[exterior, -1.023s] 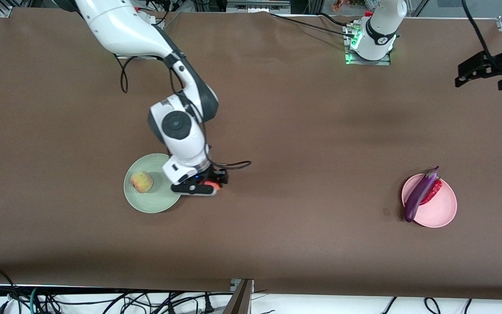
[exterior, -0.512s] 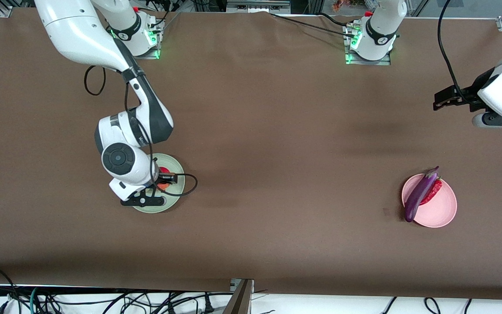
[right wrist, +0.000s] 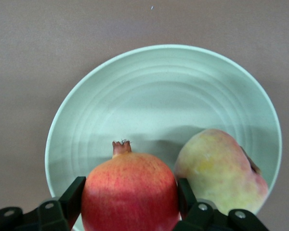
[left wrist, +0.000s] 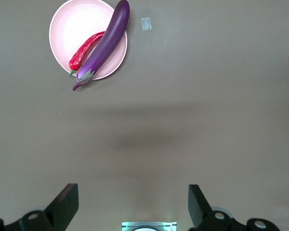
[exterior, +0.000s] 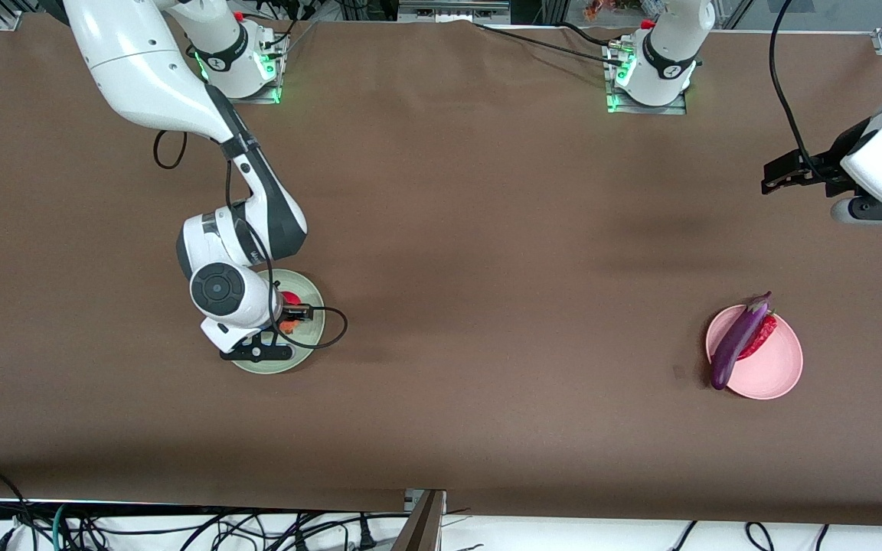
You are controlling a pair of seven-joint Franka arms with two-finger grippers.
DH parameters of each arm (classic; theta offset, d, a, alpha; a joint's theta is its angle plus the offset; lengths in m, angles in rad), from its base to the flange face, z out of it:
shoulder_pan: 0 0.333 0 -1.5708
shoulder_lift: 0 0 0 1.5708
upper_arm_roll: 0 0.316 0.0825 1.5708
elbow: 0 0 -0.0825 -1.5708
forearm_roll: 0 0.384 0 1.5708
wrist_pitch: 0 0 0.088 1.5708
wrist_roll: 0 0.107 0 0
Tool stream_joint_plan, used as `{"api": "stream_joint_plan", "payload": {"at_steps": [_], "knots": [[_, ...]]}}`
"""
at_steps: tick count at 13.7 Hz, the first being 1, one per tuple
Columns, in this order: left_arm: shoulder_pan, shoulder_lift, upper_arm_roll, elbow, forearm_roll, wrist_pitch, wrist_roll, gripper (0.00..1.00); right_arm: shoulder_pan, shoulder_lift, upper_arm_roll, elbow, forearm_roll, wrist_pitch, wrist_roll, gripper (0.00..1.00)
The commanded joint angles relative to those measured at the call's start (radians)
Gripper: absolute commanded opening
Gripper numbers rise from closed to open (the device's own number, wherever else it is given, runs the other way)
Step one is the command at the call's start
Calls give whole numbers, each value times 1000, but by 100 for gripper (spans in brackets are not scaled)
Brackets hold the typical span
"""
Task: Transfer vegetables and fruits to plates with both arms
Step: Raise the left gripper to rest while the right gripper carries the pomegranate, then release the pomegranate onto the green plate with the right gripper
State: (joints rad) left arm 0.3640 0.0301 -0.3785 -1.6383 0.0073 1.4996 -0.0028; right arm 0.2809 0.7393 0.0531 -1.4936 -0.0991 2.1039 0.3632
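Note:
My right gripper (exterior: 285, 317) is over the pale green plate (exterior: 272, 366), shut on the red-orange fruit (exterior: 289, 298). In the right wrist view the fruit (right wrist: 130, 192) sits between the fingers (right wrist: 74, 195), over the plate (right wrist: 159, 91) and next to the pale yellow fruit (right wrist: 221, 173). The arm hides the yellow fruit in the front view. The purple eggplant (exterior: 736, 343) and red chili (exterior: 764, 335) lie on the pink plate (exterior: 778, 371); the eggplant overhangs the rim. My left gripper (exterior: 782, 172) is open and empty, up in the air at the left arm's end of the table.
The left wrist view shows the pink plate (left wrist: 74, 26) with the eggplant (left wrist: 106, 43) and chili (left wrist: 84, 48), and a small pale patch (left wrist: 146, 24) on the brown table beside it. Cables hang along the table edge nearest the front camera.
My right gripper carried the red-orange fruit from beside the green plate to over it, covering the yellow fruit in the front view. My left arm lowered a little.

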Motion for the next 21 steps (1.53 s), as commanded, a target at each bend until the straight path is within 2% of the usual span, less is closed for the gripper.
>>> {"api": "stream_joint_plan", "payload": {"at_steps": [1,2,3,4,7,8,12,13,16,18,21], "knots": [[4,-9,-2,14,-21,-1,1,100,-12,8,10,-7,7,15,2,34],[4,-9,-2,15,-23,-1,9,100,-12,9,10,-4,5,15,0,47],[6,-7,0,17,-24,1,10,100,-12,6,10,1,5,15,-6,83],[4,0,0,32,-39,1,10,100,-17,-1,10,9,5,10,-15,100],[-16,13,0,41,-52,-1,10,100,-40,-56,10,12,4,-8,-65,100],[-57,13,16,41,-49,-4,10,100,-46,-79,8,13,2,-22,-104,100],[-360,-6,342,25,-49,-9,10,100,-89,-213,8,13,2,-167,-145,100],[-413,-6,401,23,-49,-15,7,100,-103,-247,8,13,4,-223,-189,100],[-418,1,408,38,-50,-36,1,100,-153,-336,4,15,5,-343,-317,100],[-418,-2,403,43,-52,-39,1,100,-208,-435,14,13,9,-408,-384,100],[-418,-1,405,55,-49,-29,-3,100,-239,-540,17,-2,5,-557,-385,100]]}}
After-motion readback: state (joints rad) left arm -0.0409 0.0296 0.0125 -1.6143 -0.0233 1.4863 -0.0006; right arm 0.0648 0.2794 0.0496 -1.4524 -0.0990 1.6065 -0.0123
